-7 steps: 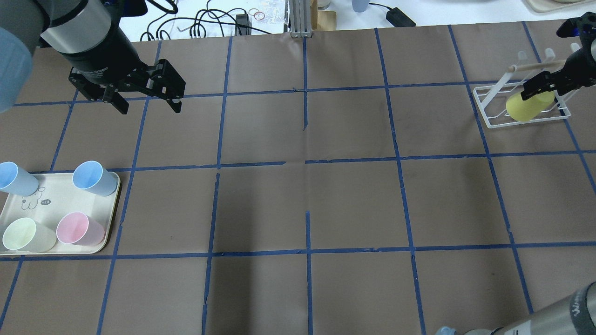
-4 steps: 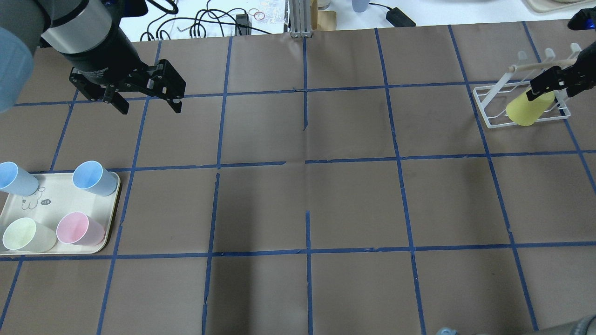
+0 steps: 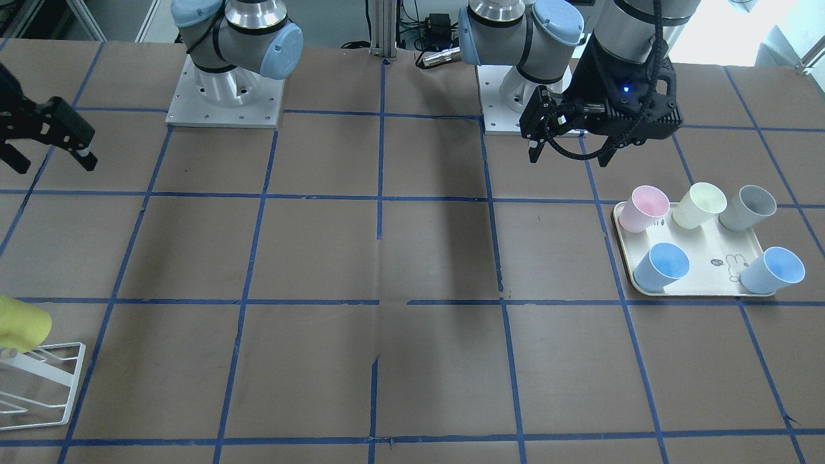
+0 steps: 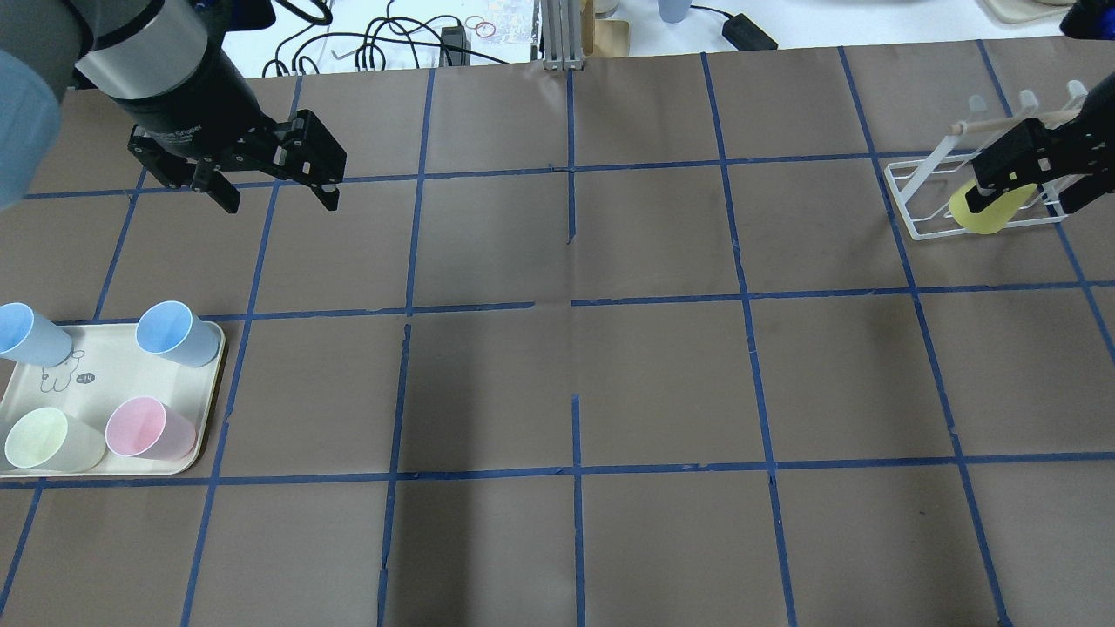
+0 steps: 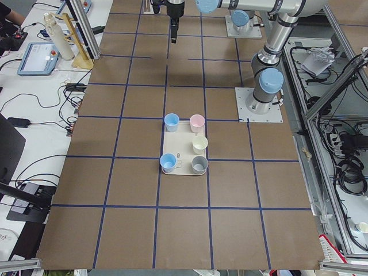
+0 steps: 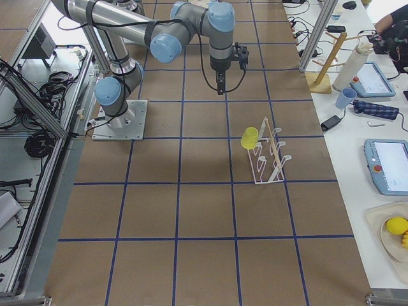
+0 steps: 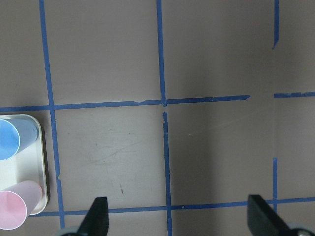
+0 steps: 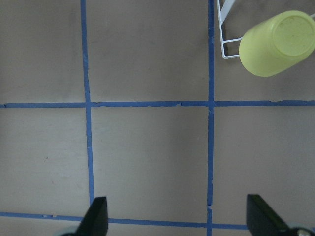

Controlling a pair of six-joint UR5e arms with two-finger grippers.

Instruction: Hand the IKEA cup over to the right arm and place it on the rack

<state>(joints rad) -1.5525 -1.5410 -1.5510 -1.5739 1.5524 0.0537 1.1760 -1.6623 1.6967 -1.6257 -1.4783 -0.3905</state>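
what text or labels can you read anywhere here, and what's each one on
White lettering on the black body of the left gripper, seen from overhead: too small to read.
Small dark tag printed on the tray beside the rabbit drawing: too small to read.
Tablet screen on the side bench: too blurred to read.
No other text shows.

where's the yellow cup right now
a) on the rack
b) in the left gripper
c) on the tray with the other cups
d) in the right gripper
a: the yellow cup sits tilted on the rack, while the right gripper is open, empty and apart from it.
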